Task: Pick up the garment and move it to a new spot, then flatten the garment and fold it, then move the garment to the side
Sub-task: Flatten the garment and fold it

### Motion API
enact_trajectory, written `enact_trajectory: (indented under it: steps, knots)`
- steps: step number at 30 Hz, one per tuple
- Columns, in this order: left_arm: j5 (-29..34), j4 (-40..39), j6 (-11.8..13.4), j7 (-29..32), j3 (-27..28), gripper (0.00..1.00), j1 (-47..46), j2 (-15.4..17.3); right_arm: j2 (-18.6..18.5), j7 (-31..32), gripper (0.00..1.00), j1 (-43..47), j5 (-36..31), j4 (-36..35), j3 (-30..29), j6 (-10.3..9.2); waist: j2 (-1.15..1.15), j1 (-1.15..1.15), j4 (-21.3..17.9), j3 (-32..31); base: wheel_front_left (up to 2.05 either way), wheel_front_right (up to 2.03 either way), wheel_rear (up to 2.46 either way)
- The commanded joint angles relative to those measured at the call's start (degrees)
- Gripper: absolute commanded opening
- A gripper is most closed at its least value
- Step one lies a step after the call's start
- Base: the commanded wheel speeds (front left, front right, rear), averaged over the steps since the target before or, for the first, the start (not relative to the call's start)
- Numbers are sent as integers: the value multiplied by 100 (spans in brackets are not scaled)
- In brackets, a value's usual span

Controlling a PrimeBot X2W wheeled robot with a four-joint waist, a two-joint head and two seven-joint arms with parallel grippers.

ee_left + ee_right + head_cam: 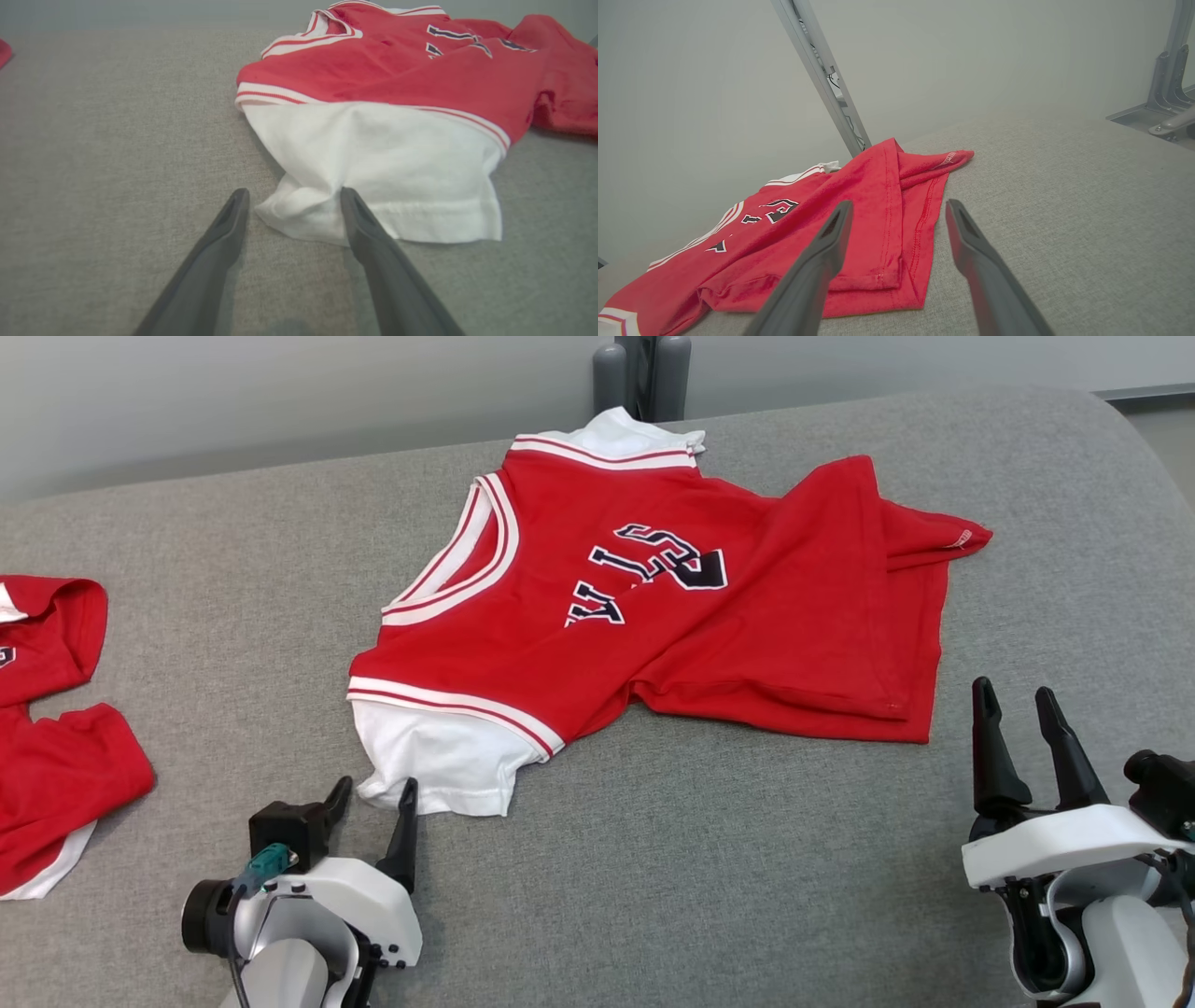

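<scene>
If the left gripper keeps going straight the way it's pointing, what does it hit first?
Most likely the white sleeve of the garment: its bunched hem lies just ahead of the open left gripper, partly between its fingers.

Red jersey lying on the grey surface, an empty tool on each side.

The garment (653,607), red with white trim and dark lettering, lies rumpled across the middle of the padded surface (700,859), its body folded over on the right. Its white sleeve (439,761) points toward the robot. The left tool (376,786) sits just at that sleeve's hem, fingers spread and nothing between them. The right tool (1011,689), fingers likewise apart, stands near the garment's lower right corner, apart from it. A second red garment (56,737) lies at the left edge.
</scene>
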Motion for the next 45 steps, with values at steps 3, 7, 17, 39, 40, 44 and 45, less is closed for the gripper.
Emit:
enact_trajectory:
  steps: [3, 7, 17, 39, 40, 44, 45]
  knots:
    - [5, 84, -129, 139, -83, 64, -125, 51, 4, 40, 100, 20, -12, 25, 5, -2, 0, 0, 24, 30, 0, 0, 0]
    - [-60, 103, -220, 224, -136, 0, -164, 43, 18, 132, 100, -24, -40, 117, 22, -2, 0, 0, 108, 52, 0, 0, 0]
    - [-342, -473, -317, 91, -84, 0, 5, -109, 38, 473, 100, -293, 63, 718, -141, -2, 0, 0, 505, -2, 0, 0, 0]
    - [-382, -1540, -109, 337, -334, 0, 330, -75, 85, 464, 100, -908, 507, 2187, -276, -2, 0, 0, 850, 115, 0, 0, 0]
    - [-387, -1551, -102, 345, -339, 0, 331, -73, 87, 447, 67, -919, 520, 2216, -246, -2, 0, 0, 848, 120, 0, 0, 0]
    - [-400, -1569, -83, 358, -351, 0, 338, -65, 91, 377, 0, -968, 580, 2234, -134, -2, 0, 0, 838, 122, 0, 0, 0]
    - [-408, -1573, -79, 355, -352, 0, 340, -62, 92, 344, 0, -978, 580, 2213, -97, -2, 0, 0, 833, 120, 0, 0, 0]
